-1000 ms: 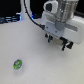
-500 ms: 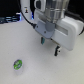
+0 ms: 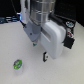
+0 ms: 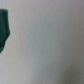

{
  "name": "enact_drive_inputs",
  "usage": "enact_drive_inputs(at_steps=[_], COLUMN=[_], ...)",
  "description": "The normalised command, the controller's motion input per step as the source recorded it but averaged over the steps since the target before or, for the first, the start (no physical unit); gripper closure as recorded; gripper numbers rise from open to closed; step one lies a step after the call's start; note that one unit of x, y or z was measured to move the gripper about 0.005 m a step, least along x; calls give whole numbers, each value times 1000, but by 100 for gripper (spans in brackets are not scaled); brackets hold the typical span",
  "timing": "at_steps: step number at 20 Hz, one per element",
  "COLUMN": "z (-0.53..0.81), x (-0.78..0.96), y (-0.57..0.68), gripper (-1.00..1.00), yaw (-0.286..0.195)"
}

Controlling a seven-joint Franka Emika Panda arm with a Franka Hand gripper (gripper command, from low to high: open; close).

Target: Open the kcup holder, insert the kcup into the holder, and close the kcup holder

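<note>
The kcup (image 3: 17, 64), a small whitish pod with a bright green top, stands on the white table at the exterior view's lower left. The arm with its white wrist housing (image 3: 52, 40) hangs over the table's middle, to the exterior view's right of the pod and apart from it. My gripper (image 3: 39, 49) points down below the housing; its jaws stand open. A black shape behind the arm at the upper right looks like the kcup holder (image 3: 70, 29), mostly hidden. The wrist view is blurred and shows neither pod nor fingers clearly.
The white table (image 3: 15, 42) spreads around the pod. The wrist view shows pale table and a dark blurred shape (image 4: 4, 30) at one edge that I cannot identify. Dark background clutter (image 3: 7, 19) lies along the far edge.
The arm has swung toward the exterior view's left and come lower and closer to the camera, now nearer the pod. The pod has not moved.
</note>
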Motion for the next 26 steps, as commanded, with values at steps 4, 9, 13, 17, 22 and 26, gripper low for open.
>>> enact_drive_inputs(at_steps=[4,9,13,17,22,26], z=[11,15,9,-56,-168,-152], x=[46,148,370,441,260,202], y=[-666,-624,-484,-322,-285,-207], gripper=[-100,-100,-100,-100,-100,-100], yaw=[-224,-226,-223,-197,-172,-140])
